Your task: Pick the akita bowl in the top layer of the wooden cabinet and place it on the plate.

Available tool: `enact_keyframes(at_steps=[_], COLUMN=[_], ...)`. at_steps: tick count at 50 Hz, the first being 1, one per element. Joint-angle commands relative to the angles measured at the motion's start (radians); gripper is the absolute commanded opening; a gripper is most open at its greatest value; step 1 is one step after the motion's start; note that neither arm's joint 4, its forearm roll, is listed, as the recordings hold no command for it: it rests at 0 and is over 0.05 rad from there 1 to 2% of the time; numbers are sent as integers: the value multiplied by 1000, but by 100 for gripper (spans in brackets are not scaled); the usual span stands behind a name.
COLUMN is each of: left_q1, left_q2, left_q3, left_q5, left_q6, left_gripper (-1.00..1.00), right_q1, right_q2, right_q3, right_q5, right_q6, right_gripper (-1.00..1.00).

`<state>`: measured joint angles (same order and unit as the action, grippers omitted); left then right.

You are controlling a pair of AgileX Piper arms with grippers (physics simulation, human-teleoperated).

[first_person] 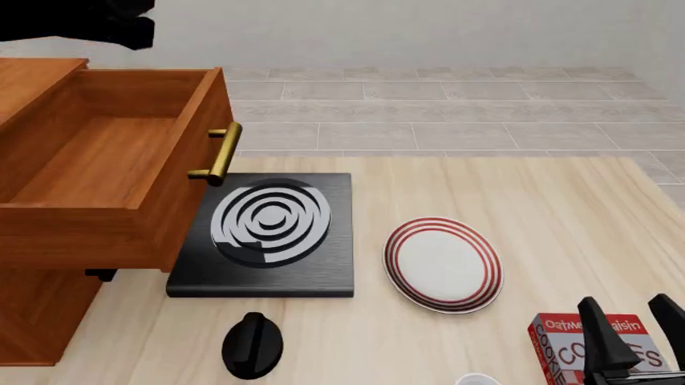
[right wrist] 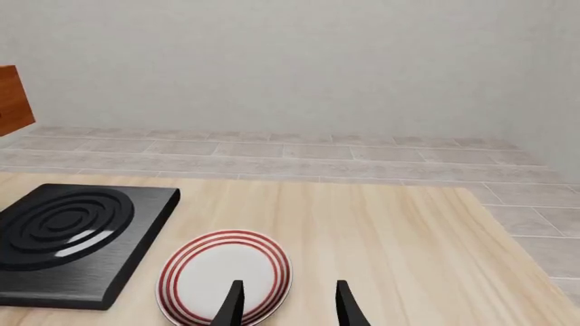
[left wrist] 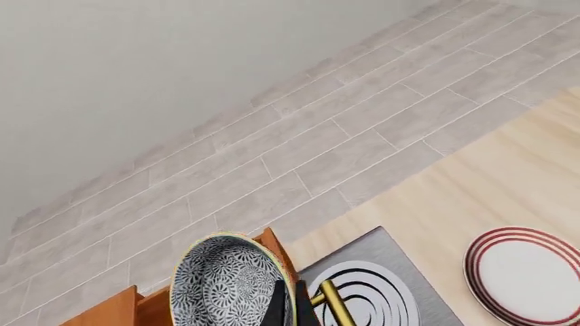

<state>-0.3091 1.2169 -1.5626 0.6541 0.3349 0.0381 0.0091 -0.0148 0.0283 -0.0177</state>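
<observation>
A light wooden counter [first_person: 557, 200] carries everything. At its left edge stands the wooden cabinet [first_person: 38, 321], its top drawer [first_person: 107, 160] pulled fully out and, in the front view, bare inside. Just beside the cabinet lies a black stove slab [first_person: 268, 237], partly under the drawer's brass handle [first_person: 220, 154]. To the slab's right, near the counter's middle, sits the red-ringed plate [first_person: 443, 265], nothing on it. A cookie box [first_person: 583, 341] lies at the near right corner, a black knob [first_person: 253, 345] near the front edge.

Only the left wrist view shows the speckled bowl [left wrist: 227, 282]: it hangs above the drawer and stove, rim pinched by the left hand [left wrist: 290, 305], probably lifted clear for carrying to the plate. The right hand [right wrist: 288, 302] hovers near the plate, fingers apart, holding nothing.
</observation>
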Motion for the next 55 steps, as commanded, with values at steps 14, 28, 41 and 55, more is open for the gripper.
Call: enact_keyframes(at_steps=[14,28,41,55], left_q1=[-118,-146,-216,-284], left_q2=[23,22,43,60], left_q3=[-41,-13,-18,-45], left_q5=[-15,-43,-62,-67], left_q6=[2,-2,13,28], left_gripper=[-100,-100,-100,-100], right_q1=[1,2,1,2], right_q2=[18,24,16,8], right_q3=[1,2,1,0], right_q5=[-21,-27,-19,-12], right_q6=[-1,3,4,3], right_gripper=[100,100,100,100])
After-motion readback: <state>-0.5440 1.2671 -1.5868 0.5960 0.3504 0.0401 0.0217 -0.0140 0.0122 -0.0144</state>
